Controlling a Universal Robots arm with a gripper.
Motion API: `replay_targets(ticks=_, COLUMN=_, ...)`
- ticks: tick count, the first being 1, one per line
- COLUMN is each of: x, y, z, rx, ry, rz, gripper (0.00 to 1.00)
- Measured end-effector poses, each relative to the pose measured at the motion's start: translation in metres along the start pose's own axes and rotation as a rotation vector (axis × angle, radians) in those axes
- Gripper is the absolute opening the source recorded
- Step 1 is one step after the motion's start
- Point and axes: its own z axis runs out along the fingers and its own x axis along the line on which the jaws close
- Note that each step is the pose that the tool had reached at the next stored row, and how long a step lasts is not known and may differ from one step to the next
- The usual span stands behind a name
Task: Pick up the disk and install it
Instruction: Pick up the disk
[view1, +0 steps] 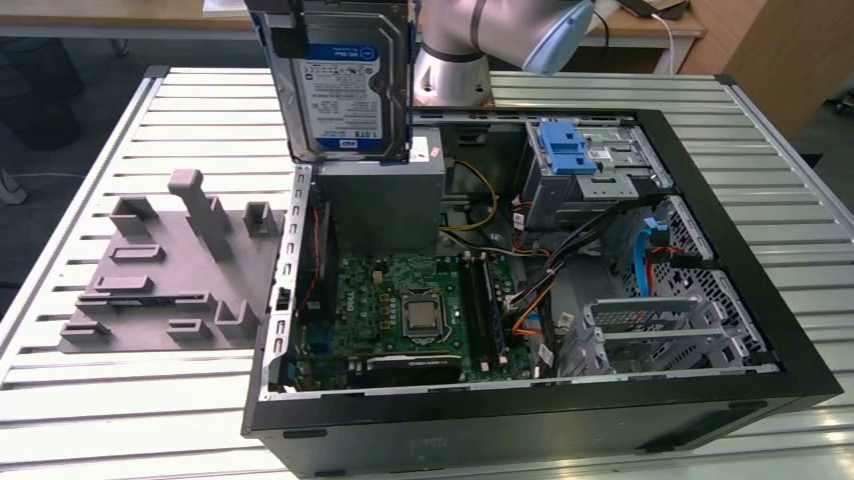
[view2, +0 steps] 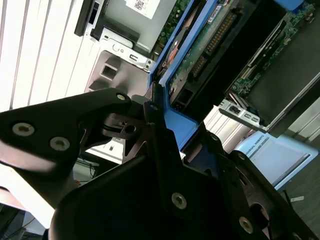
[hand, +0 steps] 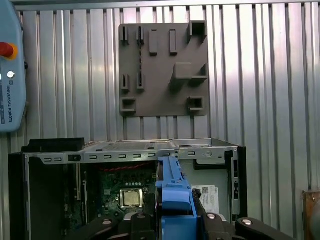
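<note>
Silver-metal disk (view1: 350, 90); matt ribbed-metal table (view1: 94, 140).

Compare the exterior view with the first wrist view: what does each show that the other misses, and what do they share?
Exterior view: the disk held upright, label showing, above the open computer case, the arm beside it, and the blue latch on the drive cage. First wrist view: a pendant with a red button, and the jaws clamped on the disk's blue rail. Shared: the case, its processor, the grey fixture plate, the slatted table.
</note>
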Motion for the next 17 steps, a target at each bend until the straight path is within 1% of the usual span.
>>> replay_targets(ticks=17, x=0.0006, y=-0.0268, z=-0.0001, rx=-0.0001, ry=0.0001, rz=0.0, gripper=0.36)
